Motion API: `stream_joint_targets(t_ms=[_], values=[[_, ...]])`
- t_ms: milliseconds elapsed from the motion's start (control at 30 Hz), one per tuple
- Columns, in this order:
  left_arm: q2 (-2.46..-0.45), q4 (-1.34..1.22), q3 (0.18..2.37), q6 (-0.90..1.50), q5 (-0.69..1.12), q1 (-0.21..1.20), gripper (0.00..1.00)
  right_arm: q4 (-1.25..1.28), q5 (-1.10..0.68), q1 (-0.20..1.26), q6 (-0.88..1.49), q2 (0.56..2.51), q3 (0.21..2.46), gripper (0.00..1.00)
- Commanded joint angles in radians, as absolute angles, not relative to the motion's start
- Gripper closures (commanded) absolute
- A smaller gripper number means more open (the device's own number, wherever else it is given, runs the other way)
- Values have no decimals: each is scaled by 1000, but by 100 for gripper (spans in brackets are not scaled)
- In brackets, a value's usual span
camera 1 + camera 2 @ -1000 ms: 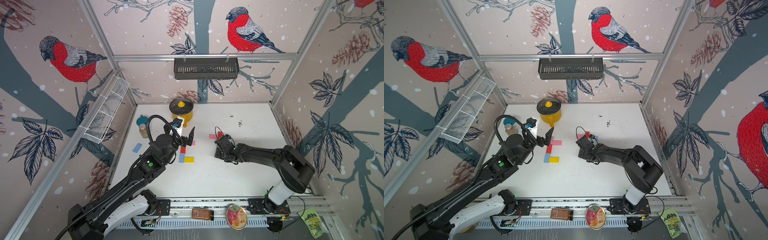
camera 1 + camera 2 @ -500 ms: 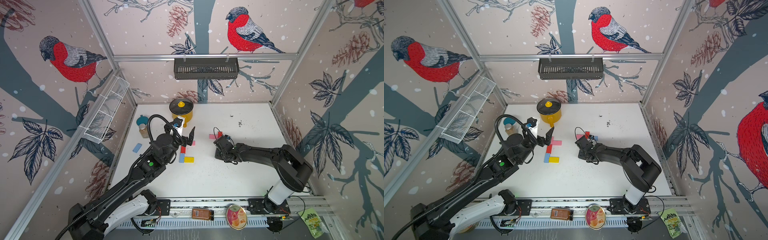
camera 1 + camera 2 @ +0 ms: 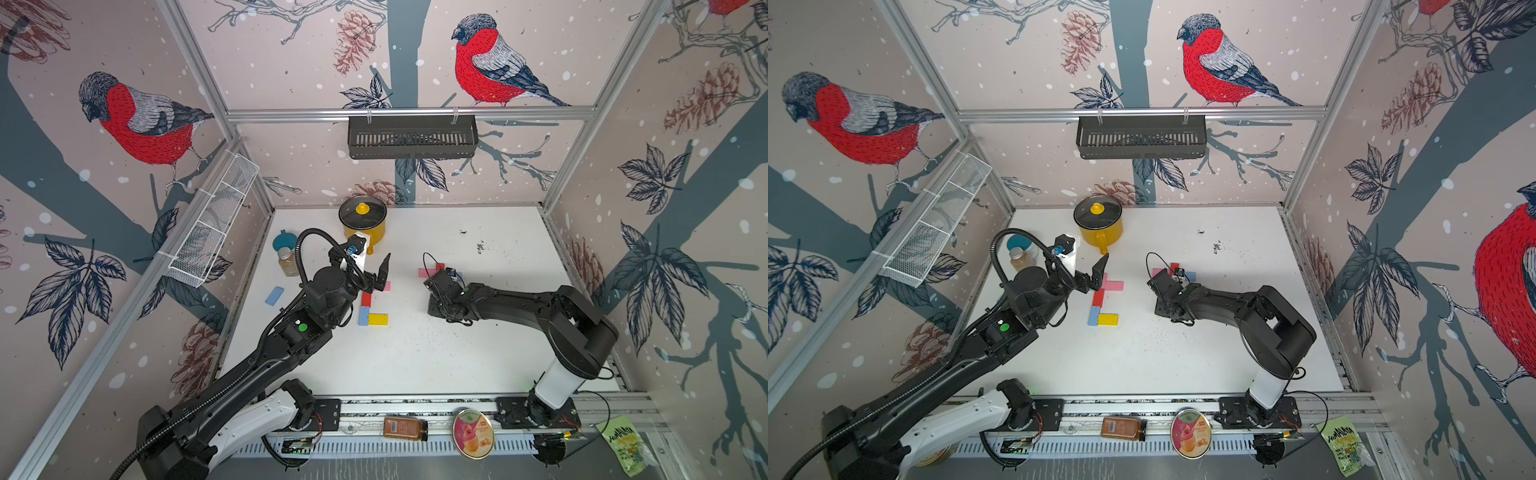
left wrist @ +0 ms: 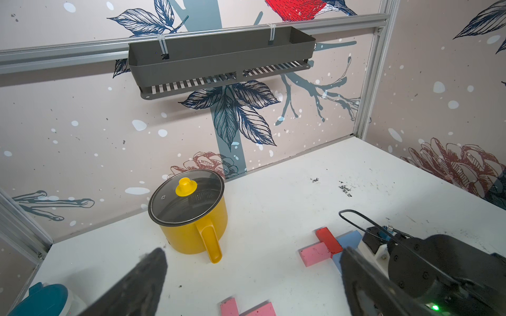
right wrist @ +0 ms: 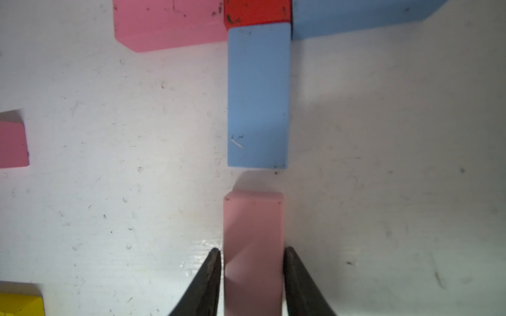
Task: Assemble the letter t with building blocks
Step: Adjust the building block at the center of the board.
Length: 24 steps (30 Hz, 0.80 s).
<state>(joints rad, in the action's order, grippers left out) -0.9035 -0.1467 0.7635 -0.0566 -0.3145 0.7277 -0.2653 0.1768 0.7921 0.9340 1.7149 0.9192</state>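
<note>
Two right gripper (image 5: 252, 249) fingers (image 5: 208, 281) are tightening on the matte pink rectangular brick (image 5: 253, 232), six o'clock of the flat light blue brick (image 5: 258, 95), probably lengthening the t; left gripper (image 4: 253, 252) is gaping empty.

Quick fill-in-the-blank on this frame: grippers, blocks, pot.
1. The gripped block in the right gripper is ___.
2. The next block, in line just beyond it, is ___.
3. The left gripper has its jaws ___.
4. The lidded pot is ___.
Missing words: pink; blue; open; yellow.
</note>
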Motion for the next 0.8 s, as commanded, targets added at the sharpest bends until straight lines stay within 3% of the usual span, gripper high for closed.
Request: stream_joint_targets(t_ms=[0, 767], values=[[-902, -169, 770, -57, -316, 727, 2, -295, 177, 793, 912, 1733, 923, 61], [-902, -169, 771, -58, -313, 727, 2, -301, 182, 778, 917, 1738, 914, 64]])
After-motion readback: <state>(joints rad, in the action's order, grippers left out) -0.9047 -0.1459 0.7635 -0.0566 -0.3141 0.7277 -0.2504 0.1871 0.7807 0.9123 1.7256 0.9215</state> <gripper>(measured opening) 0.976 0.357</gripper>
